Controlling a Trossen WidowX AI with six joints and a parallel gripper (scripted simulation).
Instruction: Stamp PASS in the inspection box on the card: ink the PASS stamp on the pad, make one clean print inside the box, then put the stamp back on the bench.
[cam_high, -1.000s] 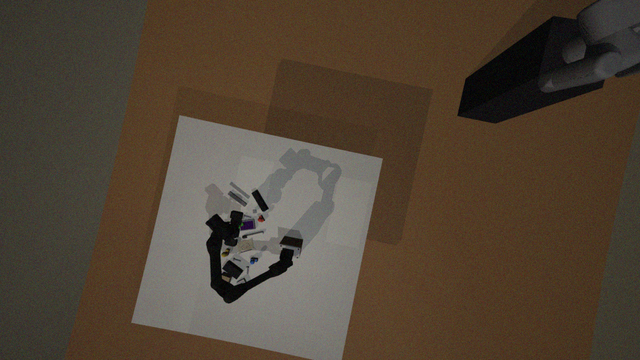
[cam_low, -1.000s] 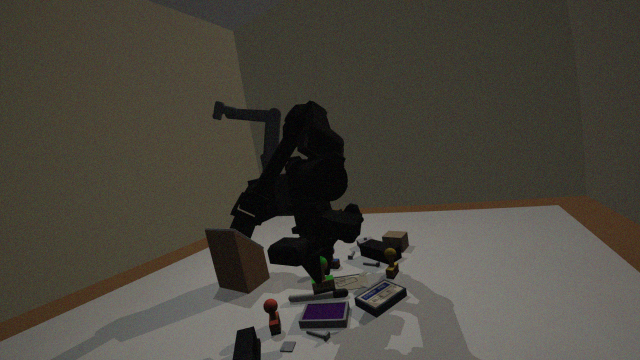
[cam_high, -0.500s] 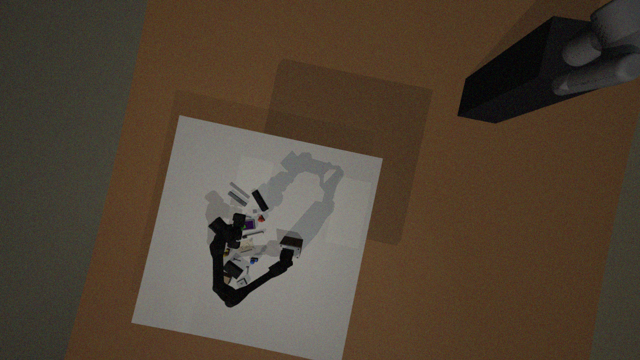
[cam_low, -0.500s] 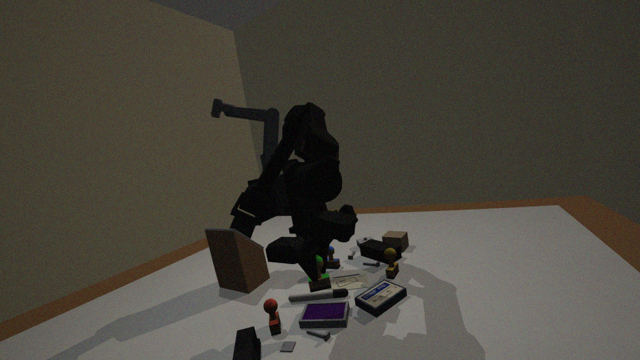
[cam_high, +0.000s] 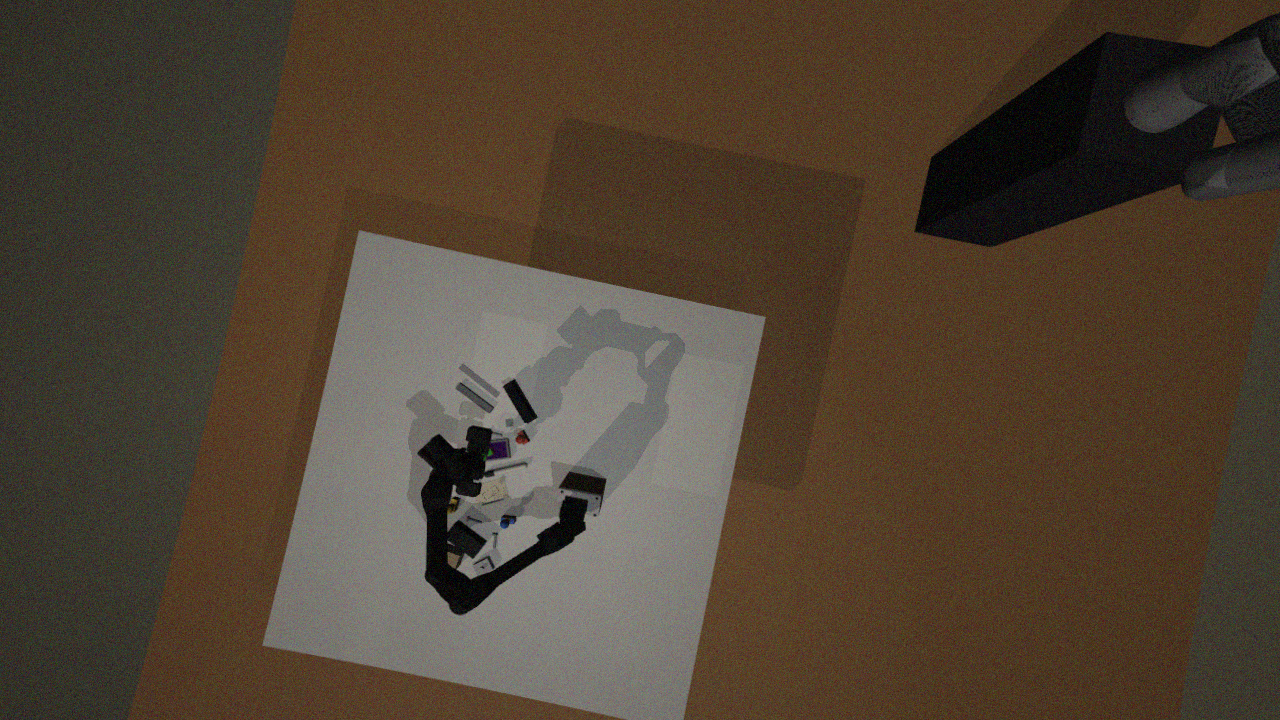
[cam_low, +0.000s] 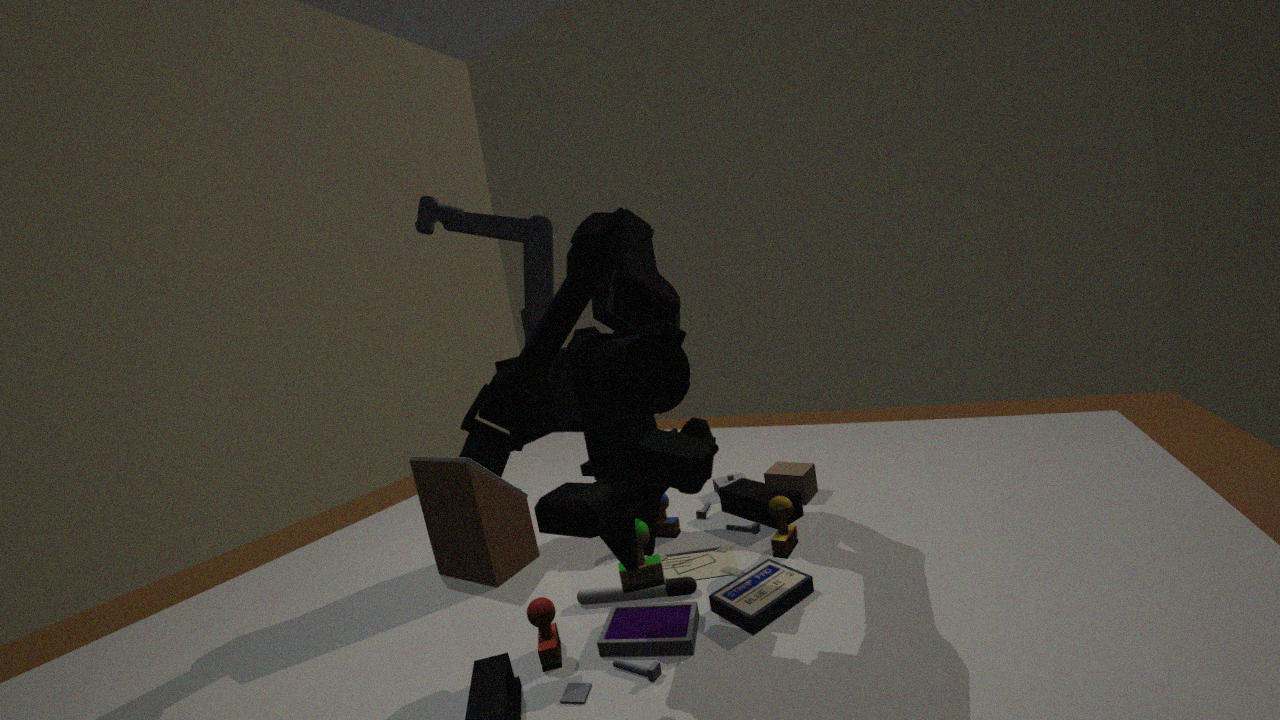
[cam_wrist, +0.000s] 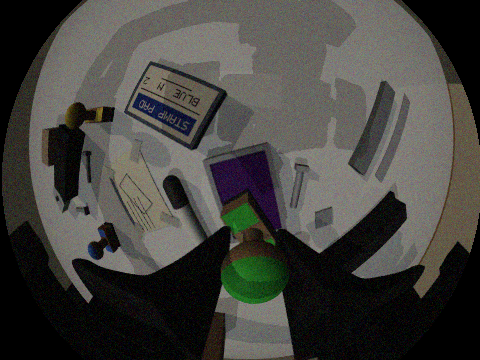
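My gripper (cam_low: 637, 548) (cam_wrist: 253, 234) is shut on the green-knobbed stamp (cam_low: 640, 571) (cam_wrist: 241, 217), by its knob. The stamp hangs base down. Its base overlaps the lower part of the open purple ink pad (cam_high: 499, 449) (cam_low: 651, 622) (cam_wrist: 235, 175) in the wrist view; in the exterior view it shows behind the pad, in front of the marker. Its underside is hidden and any lettering is unseen. The cream card (cam_high: 492, 489) (cam_low: 720, 565) (cam_wrist: 150, 182) lies beyond the marker from the pad. Its outlined box looks blank.
A closed stamp pad tin (cam_low: 760, 592) (cam_wrist: 175, 105) lies near the ink pad. A marker (cam_low: 617, 594) (cam_wrist: 191, 216) lies between pad and card. Red (cam_low: 541, 616), blue (cam_wrist: 104, 242) and yellow (cam_low: 781, 510) (cam_wrist: 90, 116) stamps stand around. A tall wooden block (cam_low: 474, 528) stands left.
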